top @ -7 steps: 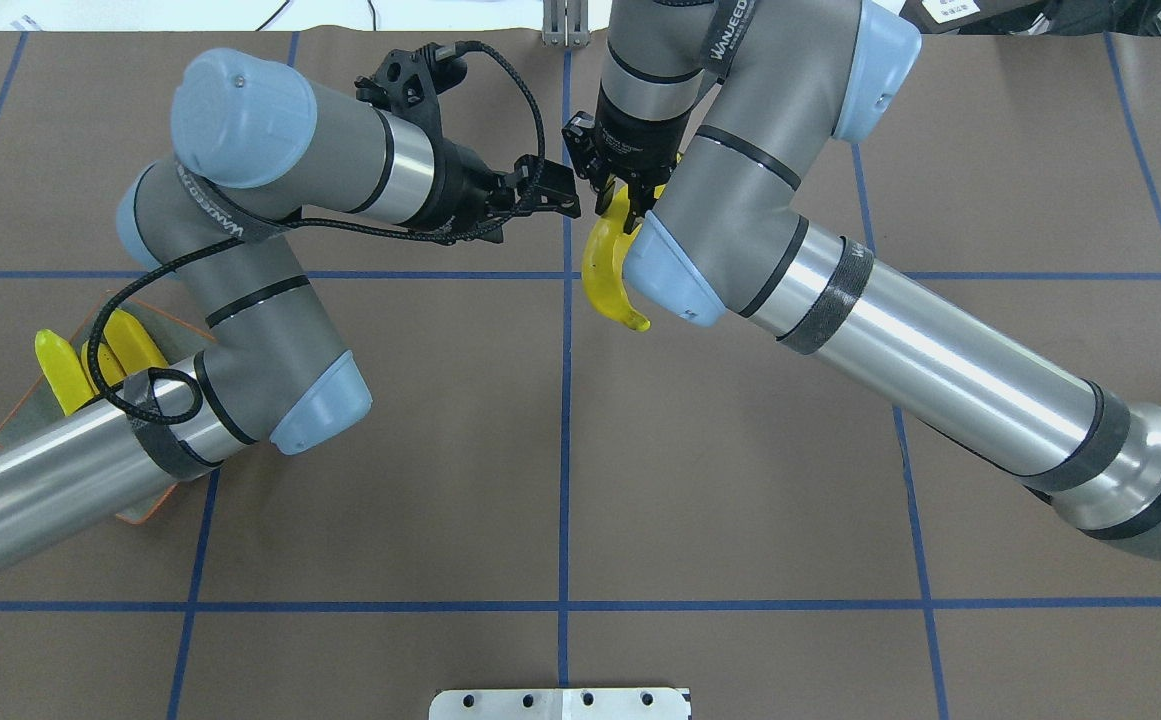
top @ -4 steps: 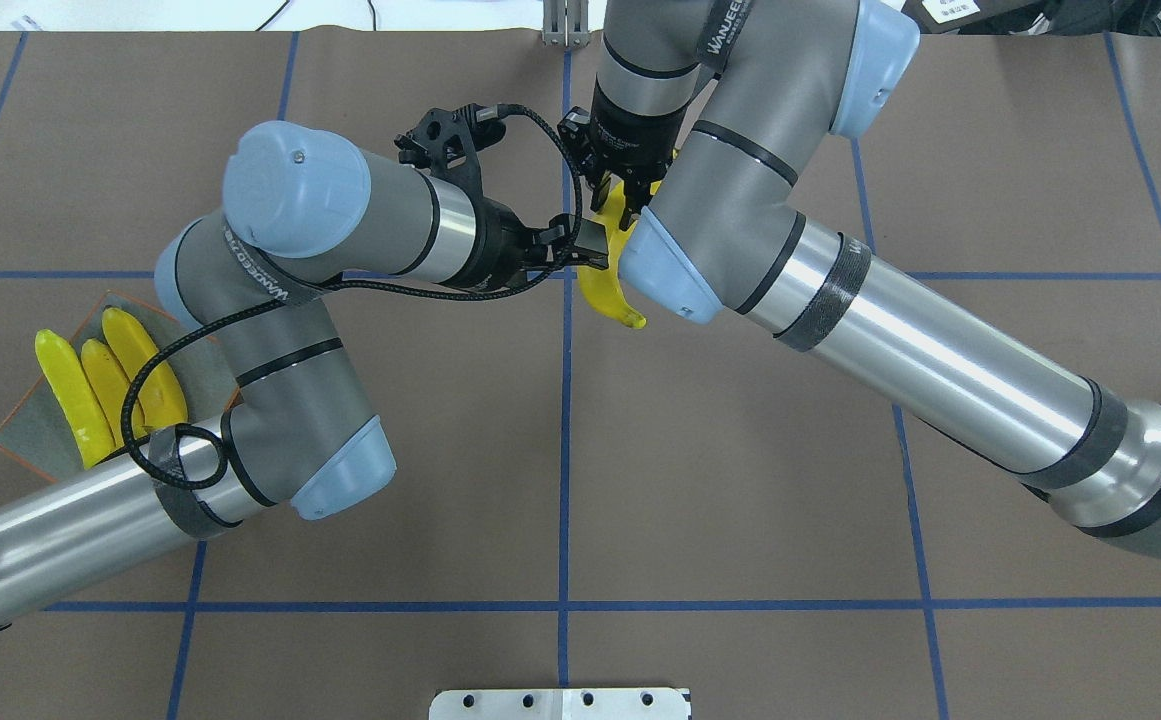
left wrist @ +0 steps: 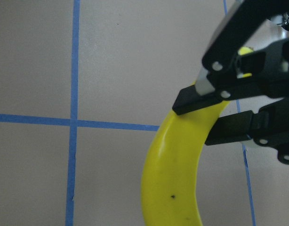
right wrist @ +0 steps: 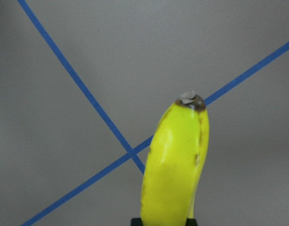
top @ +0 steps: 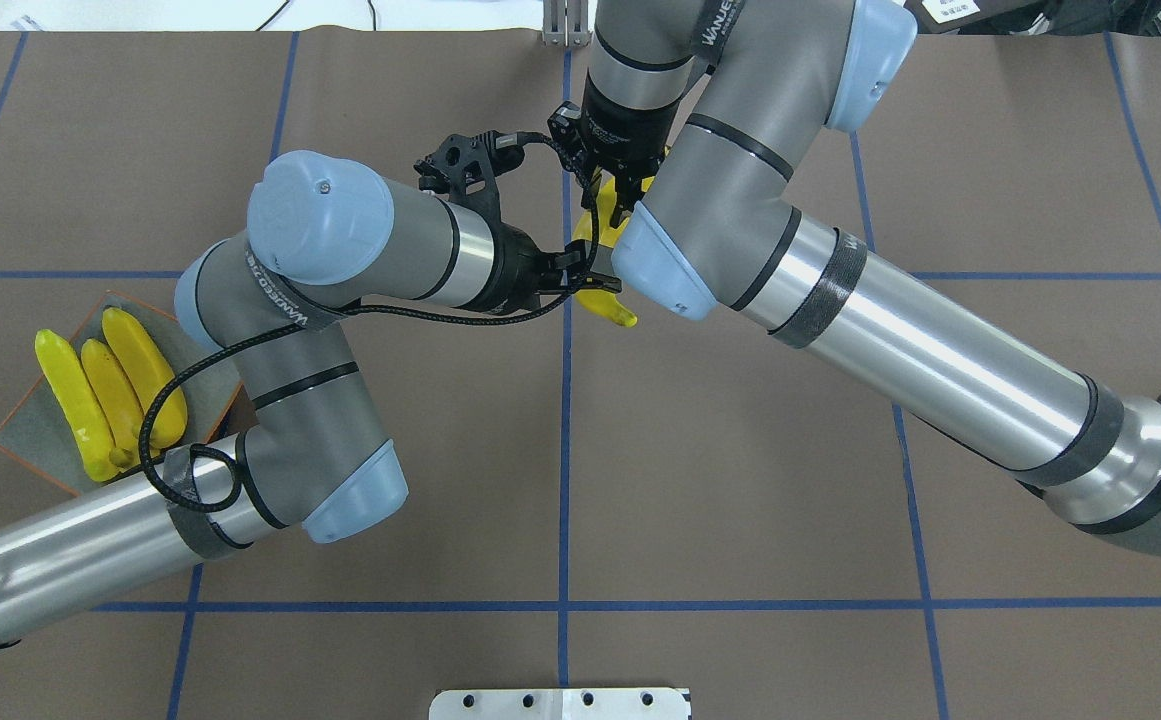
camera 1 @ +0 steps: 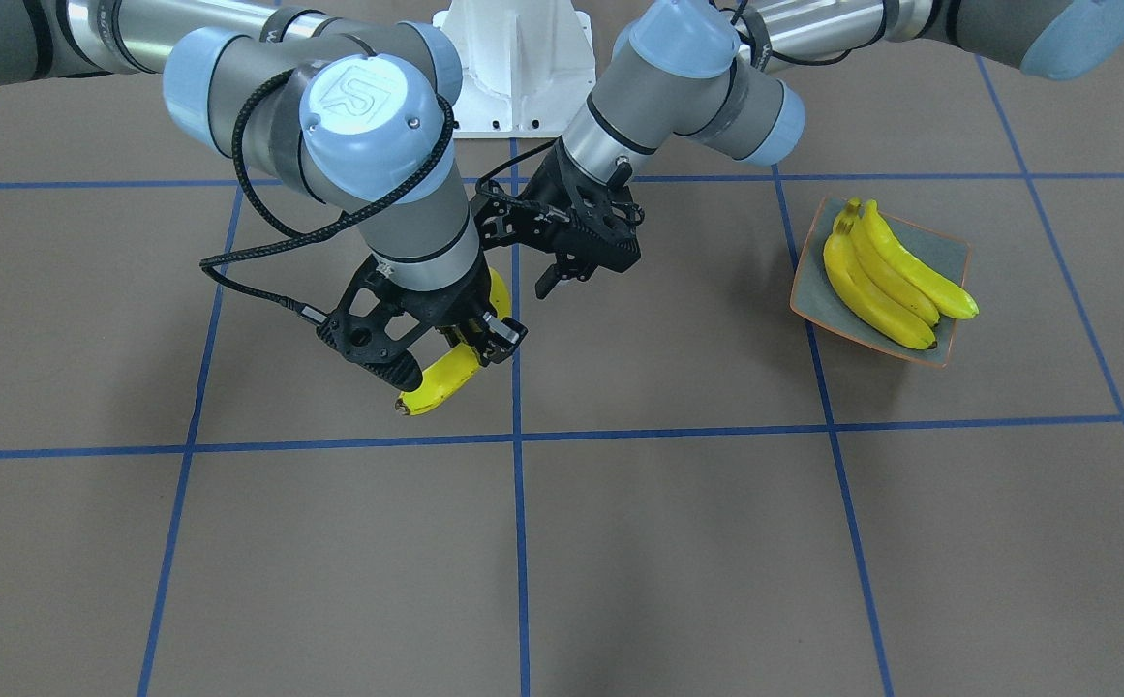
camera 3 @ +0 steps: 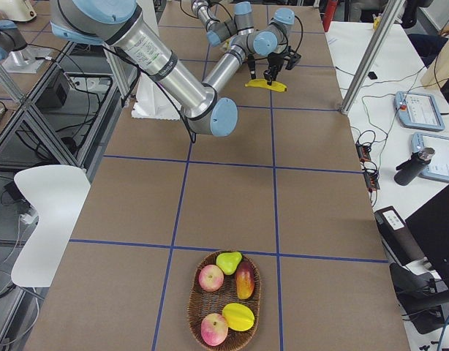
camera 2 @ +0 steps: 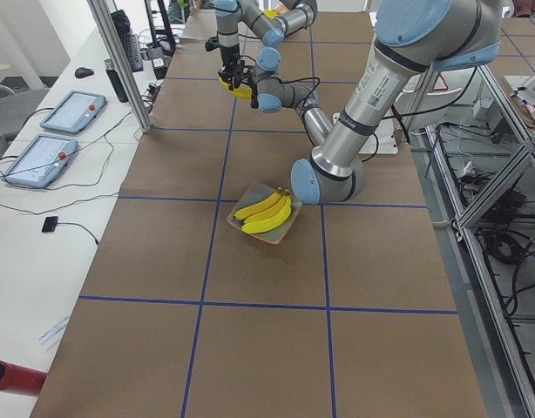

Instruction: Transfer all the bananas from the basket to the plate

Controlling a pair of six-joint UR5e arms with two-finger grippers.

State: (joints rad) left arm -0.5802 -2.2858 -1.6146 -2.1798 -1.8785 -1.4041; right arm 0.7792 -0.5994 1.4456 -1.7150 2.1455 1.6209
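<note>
Three of four done, we judge. Three bananas (camera 1: 886,281) lie side by side on the plate (camera 1: 952,256), right of centre in the front-facing view and at the left edge of the overhead view.

The fourth banana (camera 1: 434,382) is up in the air over the desk (top: 740,500), upper middle of the overhead view, well apart from the plate. The right pincer (camera 1: 472,341) is clamped on it. In the right wrist view the banana hangs out from the grip with its dark tip away from the camera, blue grid lines (right wrist: 76,77) below it.

The left pincer (camera 1: 562,276) is just beside that banana. Its jaws look spread and grip nothing, as far as the front-facing view lets us read. The left wrist view looks straight at the banana and at the right pincer's fingers (left wrist: 196,96) pinching it. We cannot tell whether the left pincer touches the banana.

The basket (camera 3: 189,311) sits at the bottom of the right-side view, well apart from both arms. We see apples (camera 3: 210,278), a pear (camera 3: 228,261) and other fruit in it, and no banana. So the basket end looks finished.

What's left, in our judgement, is only the last banana. This looks like a hand-over being set up: the left pincer closes on it, the right lets go, and the left carries it to the plate. The plate is fairly full, so it needs to go on the bare strip beside the three.
</note>
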